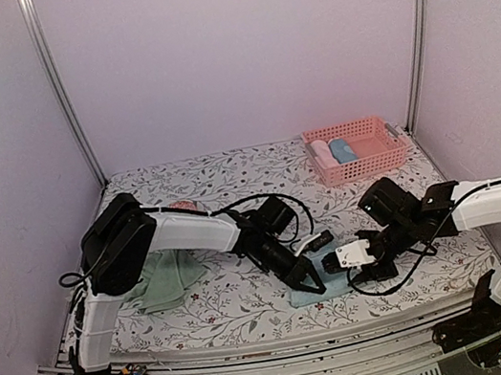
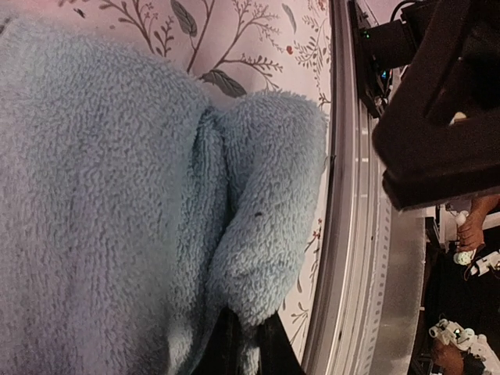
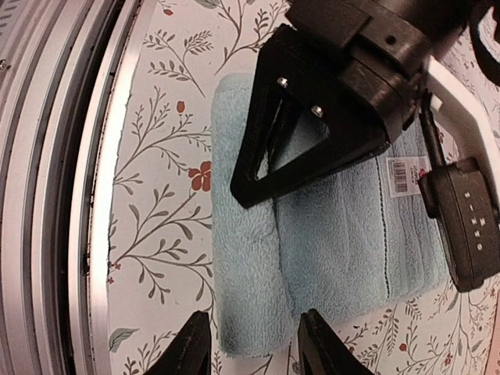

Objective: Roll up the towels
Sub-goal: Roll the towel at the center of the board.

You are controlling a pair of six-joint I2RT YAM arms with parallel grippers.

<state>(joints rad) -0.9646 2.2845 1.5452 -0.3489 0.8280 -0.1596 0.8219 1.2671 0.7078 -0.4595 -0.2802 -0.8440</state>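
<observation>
A light blue towel [image 1: 301, 298] lies near the table's front edge, with its front edge rolled over once. My left gripper [image 1: 308, 284] is shut on that rolled fold [image 2: 266, 226]; its black fingers [image 2: 273, 355] pinch the fleece between them. In the right wrist view the left gripper [image 3: 254, 176] presses on the roll [image 3: 246, 273]. My right gripper [image 3: 254, 348] is open, its fingertips either side of the roll's near end, just short of it. It shows in the top view [image 1: 337, 264] at the towel's right side. A green towel [image 1: 165, 280] lies crumpled at the left.
A pink basket [image 1: 391, 159] at the back right holds a pink and a blue rolled towel. A small pink item [image 1: 184, 206] lies behind the left arm. The metal table rail [image 3: 70, 195] runs close to the towel's front. A white label [image 3: 406, 176] is on the towel.
</observation>
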